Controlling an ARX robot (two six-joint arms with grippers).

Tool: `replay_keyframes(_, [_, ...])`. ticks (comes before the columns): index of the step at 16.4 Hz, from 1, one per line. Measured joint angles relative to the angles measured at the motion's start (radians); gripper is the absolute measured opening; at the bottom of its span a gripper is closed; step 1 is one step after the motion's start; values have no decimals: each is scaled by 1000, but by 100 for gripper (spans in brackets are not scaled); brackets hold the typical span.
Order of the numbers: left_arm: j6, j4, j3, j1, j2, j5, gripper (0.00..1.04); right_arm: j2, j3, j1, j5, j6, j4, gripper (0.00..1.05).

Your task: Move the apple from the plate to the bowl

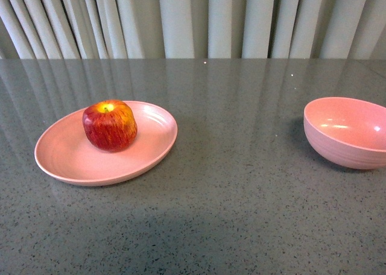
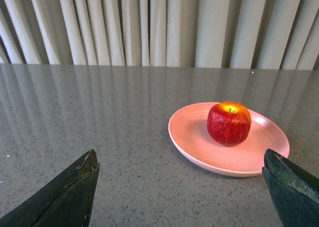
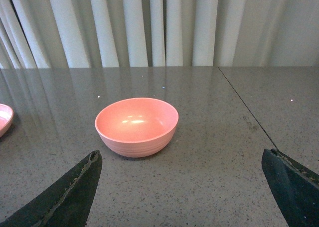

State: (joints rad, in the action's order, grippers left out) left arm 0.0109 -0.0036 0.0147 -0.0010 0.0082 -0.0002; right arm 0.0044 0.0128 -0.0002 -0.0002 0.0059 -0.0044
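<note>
A red apple (image 1: 110, 126) with yellow streaks sits upright on the shallow pale pink plate (image 1: 60, 157) at the table's left. The deeper pink bowl (image 1: 347, 131) stands empty at the right edge of the front view. Neither arm shows in the front view. In the left wrist view the apple (image 2: 229, 123) rests on the plate (image 2: 199, 142), ahead of my left gripper (image 2: 180, 162), which is open and well short of it. In the right wrist view the bowl (image 3: 136, 126) lies ahead of my open right gripper (image 3: 182, 160), with nothing between the fingers.
The grey speckled tabletop (image 1: 241, 184) runs back to pale pleated curtains (image 1: 193, 18). A thin seam (image 3: 246, 112) crosses the tabletop beside the bowl in the right wrist view. The plate's rim (image 3: 4, 118) peeks in at that view's edge.
</note>
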Motion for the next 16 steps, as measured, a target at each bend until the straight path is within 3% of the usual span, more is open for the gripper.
replay_keyframes(16, [0, 0, 0, 0, 0, 0, 98, 0, 0, 0, 0, 0, 0, 98])
